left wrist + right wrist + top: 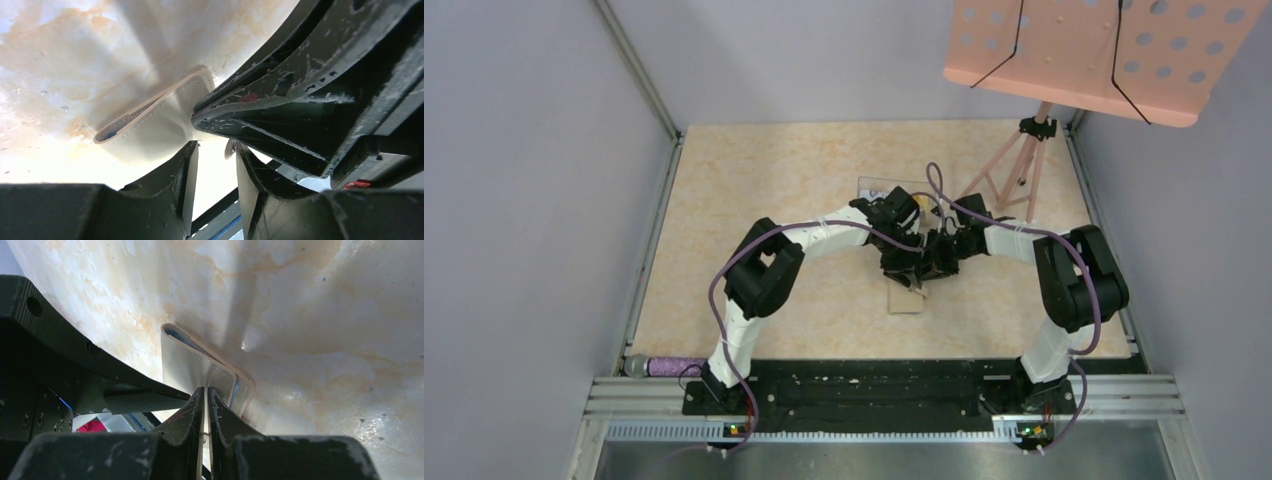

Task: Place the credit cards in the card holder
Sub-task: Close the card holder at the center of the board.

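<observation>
The tan card holder (150, 125) lies folded on the beige table, blue-grey lining showing at its fold (177, 337). My right gripper (206, 390) is shut on a thin flap of the card holder (192, 362). My left gripper (216, 147) stands open just beside it, nothing between its fingers, with the right gripper's black fingers (260, 107) right above. Seen from the top camera, both grippers (902, 262) (936, 260) meet at mid-table and partly hide the holder. The tan card (117, 421) holder lies under the grippers; a pale rectangle (906, 298) shows there from above.
A pink perforated music stand (1094, 55) overhangs the back right, its tripod (1014, 175) standing on the table near the right arm. Another pale flat rectangle (882, 186) lies behind the grippers. A purple cylinder (664, 366) rests at the near-left edge. Grey walls enclose three sides.
</observation>
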{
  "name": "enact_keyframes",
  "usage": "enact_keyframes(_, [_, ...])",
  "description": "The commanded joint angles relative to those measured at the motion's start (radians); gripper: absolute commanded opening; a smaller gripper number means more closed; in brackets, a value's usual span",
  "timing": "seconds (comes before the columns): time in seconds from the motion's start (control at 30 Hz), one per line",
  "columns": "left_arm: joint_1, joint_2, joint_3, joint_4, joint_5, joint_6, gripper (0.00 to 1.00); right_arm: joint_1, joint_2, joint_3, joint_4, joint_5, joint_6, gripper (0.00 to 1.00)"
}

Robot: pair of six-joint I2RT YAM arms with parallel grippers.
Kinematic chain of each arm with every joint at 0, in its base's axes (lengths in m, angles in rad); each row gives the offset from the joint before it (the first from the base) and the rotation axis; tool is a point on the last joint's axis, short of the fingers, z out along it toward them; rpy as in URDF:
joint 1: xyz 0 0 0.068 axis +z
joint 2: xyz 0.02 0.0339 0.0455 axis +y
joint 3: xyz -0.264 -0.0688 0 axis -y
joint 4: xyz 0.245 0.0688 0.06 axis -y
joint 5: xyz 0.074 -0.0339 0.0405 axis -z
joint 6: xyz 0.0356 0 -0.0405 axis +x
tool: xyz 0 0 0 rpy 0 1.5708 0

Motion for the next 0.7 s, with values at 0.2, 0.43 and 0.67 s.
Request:
enact_keyframes(0.2, [0.002,-0.029,0.025,-0.031,-0.051,0.032,0.4,-0.004,0.021,-0.018,0.021,0.011,-0.013,0.06])
enact_keyframes(0.43, [0.002,-0.025,-0.003,0.06,0.062,0.008,0.32,-0.004,0.017,-0.017,0.022,0.011,-0.013,0.06])
enact_keyframes(0.67, [0.005,-0.032,-0.015,0.059,0.063,0.006,0.14,-0.004,0.018,-0.014,0.022,0.01,-0.012,0.06])
